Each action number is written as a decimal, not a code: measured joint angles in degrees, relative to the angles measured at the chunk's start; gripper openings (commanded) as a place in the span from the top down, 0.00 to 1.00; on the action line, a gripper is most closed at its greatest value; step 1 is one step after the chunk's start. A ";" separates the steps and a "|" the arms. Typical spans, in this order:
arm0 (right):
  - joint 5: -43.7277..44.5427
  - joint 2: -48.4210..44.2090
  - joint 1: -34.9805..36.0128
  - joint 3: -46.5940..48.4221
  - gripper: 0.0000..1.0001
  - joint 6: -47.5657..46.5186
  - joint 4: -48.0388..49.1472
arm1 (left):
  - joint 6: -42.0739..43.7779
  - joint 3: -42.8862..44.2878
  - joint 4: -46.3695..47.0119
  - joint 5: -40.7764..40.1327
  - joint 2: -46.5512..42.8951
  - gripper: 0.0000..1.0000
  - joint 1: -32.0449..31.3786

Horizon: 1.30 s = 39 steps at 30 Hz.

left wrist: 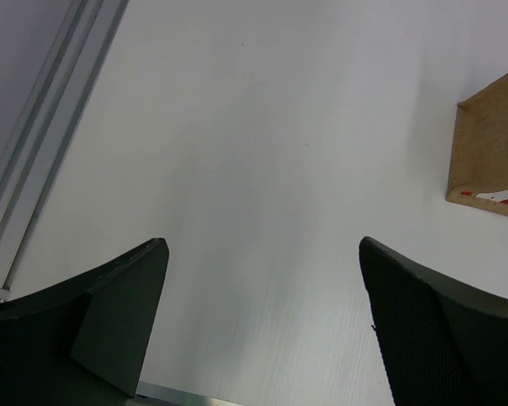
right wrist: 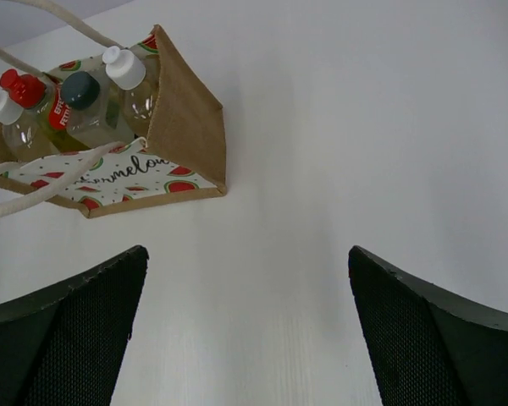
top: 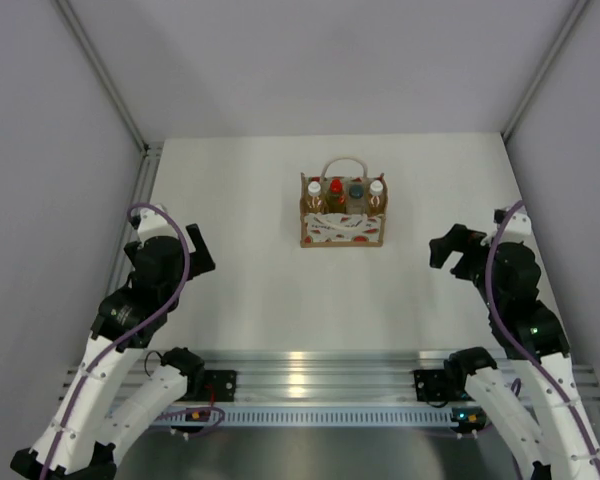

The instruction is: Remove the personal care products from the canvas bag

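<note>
All 4 bottles [top: 356, 190] stand upright inside the canvas bag [top: 343, 232]. Left gripper [left wrist: 262, 245] and right gripper [right wrist: 247, 254] flank the bag, well apart from it, jaws spread. Best to drop vertically onto 1 end bottle, avoiding the handles [top: 343, 163].

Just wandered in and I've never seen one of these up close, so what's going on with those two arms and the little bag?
Two robot arms are meant to take toiletry bottles out of a bag, but no bottle is out yet. The canvas bag stands upright on the white table, with all four bottles inside it, caps poking above the rim. The left gripper and right gripper are both open and empty, one on each side of the bag and well short of it.
</note>
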 measured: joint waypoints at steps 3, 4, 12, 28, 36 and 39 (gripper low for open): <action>0.28 1.03 0.00 0.00 0.00 0.15 -0.02 | 0.00 0.00 0.00 0.00 0.00 0.02 0.02; 0.39 1.44 0.00 0.00 0.01 0.24 -0.02 | 0.02 0.00 0.00 -0.02 0.00 0.01 0.02; 0.44 5.60 0.00 -0.83 0.01 2.49 3.34 | 0.00 -0.02 0.00 -0.07 0.00 0.01 0.02; -20.41 41.33 -1.60 0.50 0.32 15.93 29.86 | -0.13 -0.24 0.00 0.61 -0.04 0.01 0.00; -22.80 45.44 -1.57 3.50 0.42 17.42 35.82 | -0.13 -0.26 0.02 0.96 0.11 0.01 0.00; -22.45 48.37 -1.57 4.11 0.49 17.25 37.13 | -0.11 -0.26 0.02 1.81 0.94 0.01 0.02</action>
